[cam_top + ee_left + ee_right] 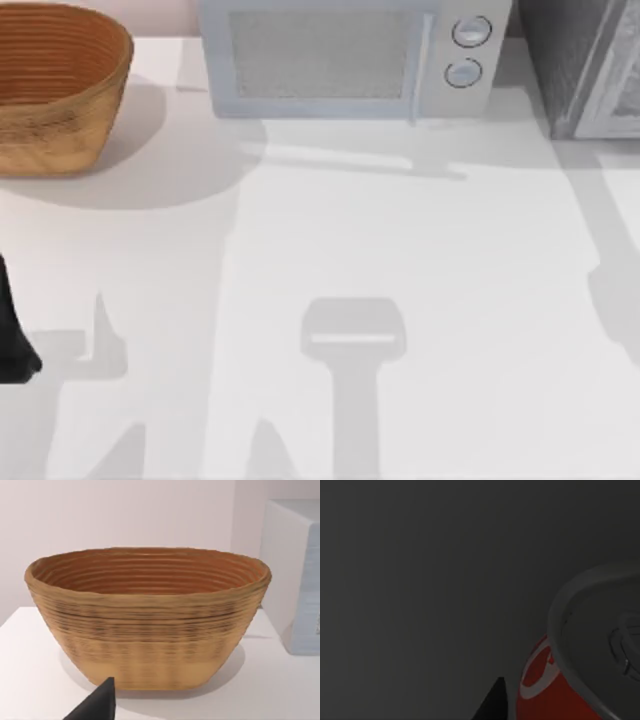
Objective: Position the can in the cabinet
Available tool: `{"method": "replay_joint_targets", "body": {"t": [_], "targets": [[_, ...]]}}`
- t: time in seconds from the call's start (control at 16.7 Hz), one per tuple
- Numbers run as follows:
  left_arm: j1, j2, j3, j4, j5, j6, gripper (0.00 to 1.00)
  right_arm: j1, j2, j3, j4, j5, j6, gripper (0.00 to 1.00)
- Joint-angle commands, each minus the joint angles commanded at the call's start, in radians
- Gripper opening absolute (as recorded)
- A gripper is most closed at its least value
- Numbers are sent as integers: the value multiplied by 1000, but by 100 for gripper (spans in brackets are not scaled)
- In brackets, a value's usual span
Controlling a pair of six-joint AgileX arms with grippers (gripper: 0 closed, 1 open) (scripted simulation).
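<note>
Your right wrist view is dark: a red can point(545, 690) with a silver rim sits close by a dark fingertip point(495, 702); you cannot tell the grip. Your left arm point(12, 330) idles below the woven basket point(55, 90), left of the microwave point(345, 55).

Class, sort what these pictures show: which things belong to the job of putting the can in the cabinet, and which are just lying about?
Belong to the job:
can, red, close by the right wrist camera
cabinet, grey, at the table's far right

Just lying about:
wicker basket, far left
microwave, at the back
</note>
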Motion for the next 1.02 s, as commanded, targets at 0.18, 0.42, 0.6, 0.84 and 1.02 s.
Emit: {"method": "replay_joint_targets", "body": {"t": [0.18,0.42,0.6,0.84,1.02], "targets": [[0,0,0,0,0,0,100,0,0,0,0,0,0,38],[0,0,0,0,0,0,100,0,0,0,0,0,0,68],[0,0,0,0,0,0,100,0,0,0,0,0,0,90],[0,0,0,0,0,0,100,0,0,0,0,0,0,100],[0,0,0,0,0,0,100,0,0,0,0,0,0,100]]}}
